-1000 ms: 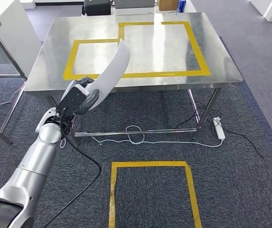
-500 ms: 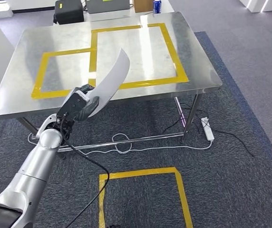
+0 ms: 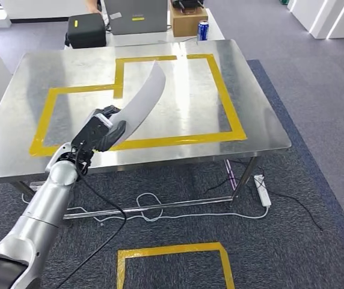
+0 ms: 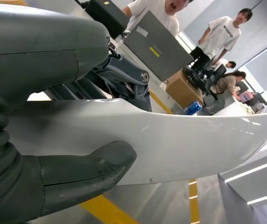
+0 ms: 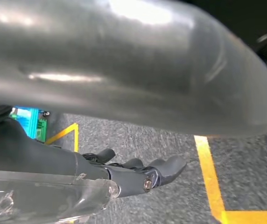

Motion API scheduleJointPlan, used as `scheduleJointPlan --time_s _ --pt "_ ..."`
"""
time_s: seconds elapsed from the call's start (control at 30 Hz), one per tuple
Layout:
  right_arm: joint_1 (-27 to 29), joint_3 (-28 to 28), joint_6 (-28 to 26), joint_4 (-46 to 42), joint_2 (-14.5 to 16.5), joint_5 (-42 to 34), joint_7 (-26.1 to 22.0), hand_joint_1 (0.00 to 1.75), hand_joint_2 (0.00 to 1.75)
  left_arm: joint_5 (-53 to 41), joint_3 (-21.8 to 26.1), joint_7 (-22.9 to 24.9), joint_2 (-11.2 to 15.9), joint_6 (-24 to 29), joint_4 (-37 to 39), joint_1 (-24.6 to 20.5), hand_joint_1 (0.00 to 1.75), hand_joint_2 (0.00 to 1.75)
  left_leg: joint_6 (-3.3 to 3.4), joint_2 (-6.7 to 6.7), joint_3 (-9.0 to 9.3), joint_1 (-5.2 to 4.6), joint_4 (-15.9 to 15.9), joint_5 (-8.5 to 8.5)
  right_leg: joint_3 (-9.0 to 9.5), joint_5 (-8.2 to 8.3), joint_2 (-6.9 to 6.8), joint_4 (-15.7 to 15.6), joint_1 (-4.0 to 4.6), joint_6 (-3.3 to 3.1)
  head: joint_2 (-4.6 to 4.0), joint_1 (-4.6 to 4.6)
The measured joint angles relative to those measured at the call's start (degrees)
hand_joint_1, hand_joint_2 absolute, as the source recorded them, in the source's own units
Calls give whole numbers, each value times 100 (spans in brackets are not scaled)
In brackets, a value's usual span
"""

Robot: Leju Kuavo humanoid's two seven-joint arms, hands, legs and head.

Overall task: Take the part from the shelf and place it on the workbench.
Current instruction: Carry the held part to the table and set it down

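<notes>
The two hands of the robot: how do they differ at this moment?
The left hand is raised over the near edge of the steel workbench and grips a long curved white part, thumb pressed under it; the right hand holds nothing. The left is up at table height; the right hangs low above grey carpet and yellow floor tape. Both have dark grey fingers.
</notes>
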Motion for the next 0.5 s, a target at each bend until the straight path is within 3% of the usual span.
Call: scheduleJointPlan --time_s 0.03,0.07,0.13,0.17,0.23,0.3,0.33,0.4,0.43,0.47,0.5 --pt "10 10 -1 1 0 -2 -3 0 0 -36 -1 12 1 18 0 -11 175 175 -29 0 114 15 0 -86 -16 292 -19 -344 -22 33 0 3" --pt "20 21 -1 1 6 -7 -9 0 0 -92 -3 32 1 52 0 -30 175 175 -64 -1 226 23 10 -179 -9 740 -61 -737 -50 60 0 12" --pt "12 37 0 -1 20 -21 -22 0 0 -293 -8 125 4 210 -1 -102 175 175 -142 1 419 19 -3 -352 70 1489 -167 -1238 -78 44 -1 10" --pt "-3 39 0 -1 27 -31 -27 0 0 -494 -15 218 10 384 -1 -158 175 175 -180 4 483 12 10 -391 108 1654 -195 -1318 -81 2 -1 0" --pt "-49 42 -5 -1 30 -54 -26 0 0 -1216 -50 566 35 993 4 -288 175 175 -252 14 455 14 165 -349 187 1683 -165 -1302 -85 -85 -1 -32" --pt "-80 45 -23 -1 32 -75 -6 0 0 -2045 -96 971 85 1631 51 -408 175 175 -330 22 97 29 720 -257 208 1662 -119 -1309 -106 -147 -1 -35" --pt "-85 49 -33 -1 32 -83 7 0 0 -2329 -107 1111 115 1824 98 -449 175 175 -366 25 -174 40 1083 -311 215 1632 -95 -1311 -109 -170 -2 -37" --pt "-76 62 -43 -1 32 -103 39 0 0 -2694 -105 1278 191 2011 225 -491 175 175 -405 26 -702 59 1658 -687 253 1547 -46 -1312 -110 -194 -2 -38" --pt "-69 71 -44 -1 33 -115 56 0 0 -2851 -99 1336 226 2061 293 -495 175 175 -407 26 -890 63 1774 -869 292 1498 -22 -1312 -109 -195 -1 -39" --pt "-64 79 -44 -1 33 -127 73 0 0 -3027 -90 1403 265 2103 359 -500 175 175 -403 26 -1006 65 1748 -932 348 1445 0 -1312 -108 -193 -1 -39" --pt "-60 87 -44 -1 34 -139 86 0 0 -3220 -79 1473 303 2138 426 -515 175 175 -397 26 -1044 66 1568 -822 418 1387 18 -1312 -106 -189 -1 -38"
